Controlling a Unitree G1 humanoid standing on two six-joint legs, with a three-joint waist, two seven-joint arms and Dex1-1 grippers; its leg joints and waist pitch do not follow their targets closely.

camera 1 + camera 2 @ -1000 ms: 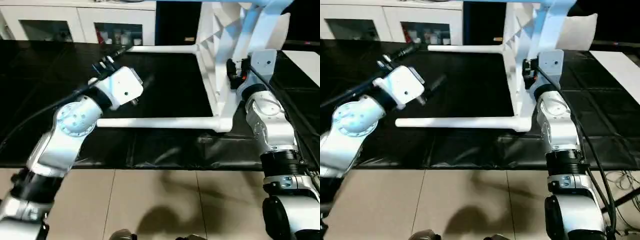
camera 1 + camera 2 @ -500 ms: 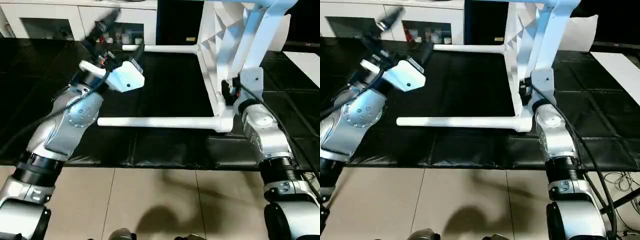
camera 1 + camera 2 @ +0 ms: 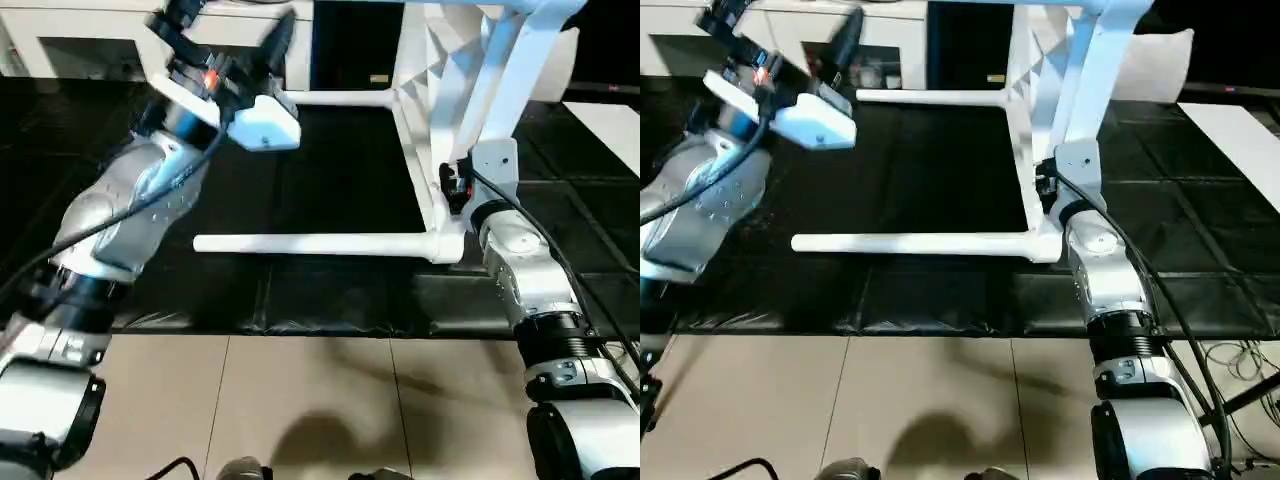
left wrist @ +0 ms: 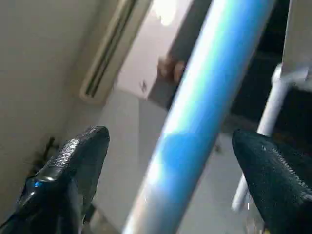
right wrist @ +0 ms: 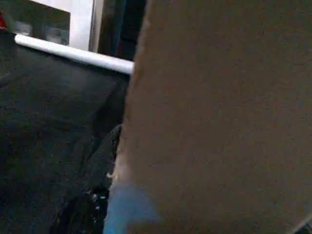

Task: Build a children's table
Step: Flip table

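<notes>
The children's table stands on its side on the black work table. Its white top is upright at the right, ribbed underside facing left. Two white legs lie level, pointing left: the near leg and the far leg. My left gripper is raised high at the back left, open. In the left wrist view its fingers stand wide apart with a pale blue-white leg tube running between them, untouched. My right gripper sits against the top's lower edge, just above the near leg's socket.
A white cabinet with glass doors runs along the back. The work table's front edge meets tiled floor. A white sheet lies at the far right, and cables trail on the floor there.
My left arm has swung up and back, lifting its open gripper from over the work table to the upper leg. My right gripper has slid lower along the top's edge.
</notes>
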